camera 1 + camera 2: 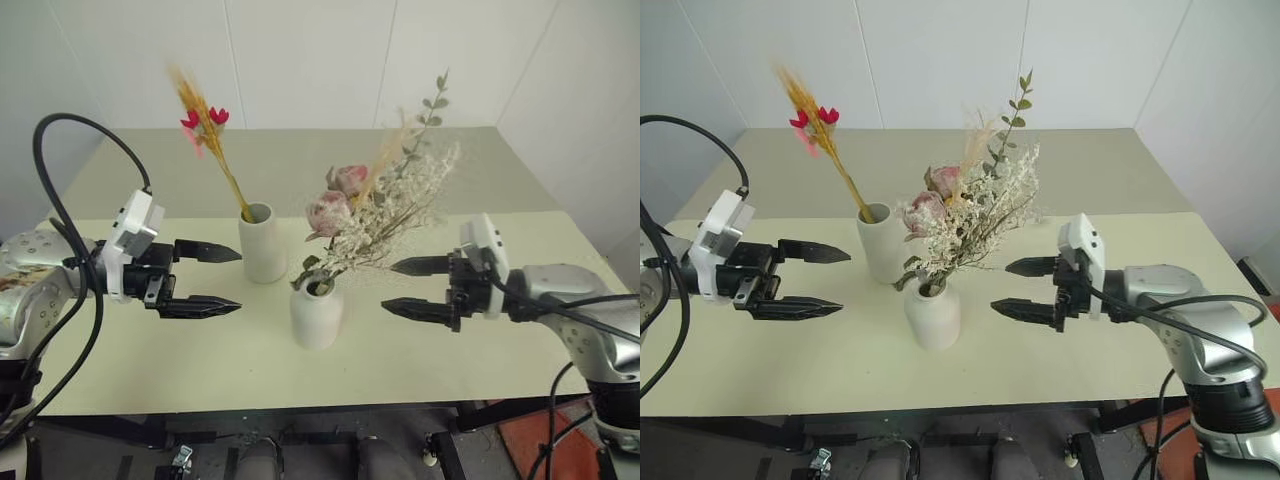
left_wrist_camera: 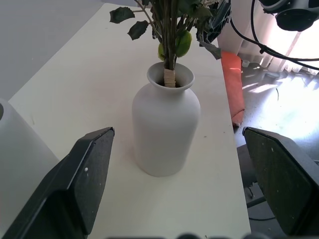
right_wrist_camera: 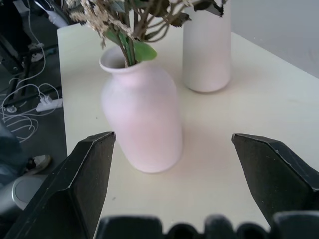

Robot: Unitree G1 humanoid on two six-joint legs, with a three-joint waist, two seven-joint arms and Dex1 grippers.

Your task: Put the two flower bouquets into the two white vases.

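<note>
Left eye view: both bouquets stand in their vases mid-table; left gripper [image 1: 222,279] and right gripper [image 1: 402,286] flank them, jaws apart, empty

1. The taller vase [image 3: 207,47] is cut off at its mouth in the right wrist view; in the left wrist view a broad part of its wall [image 2: 20,164] and a bit of its mouth show.
2. The fuller bouquet [image 2: 172,25] loses its blooms past the edge in both wrist views.
3. The stem ends of both bouquets are hidden inside the vases.
4. The thin bouquet's [image 1: 205,125] stalk tip is blurred.
</note>
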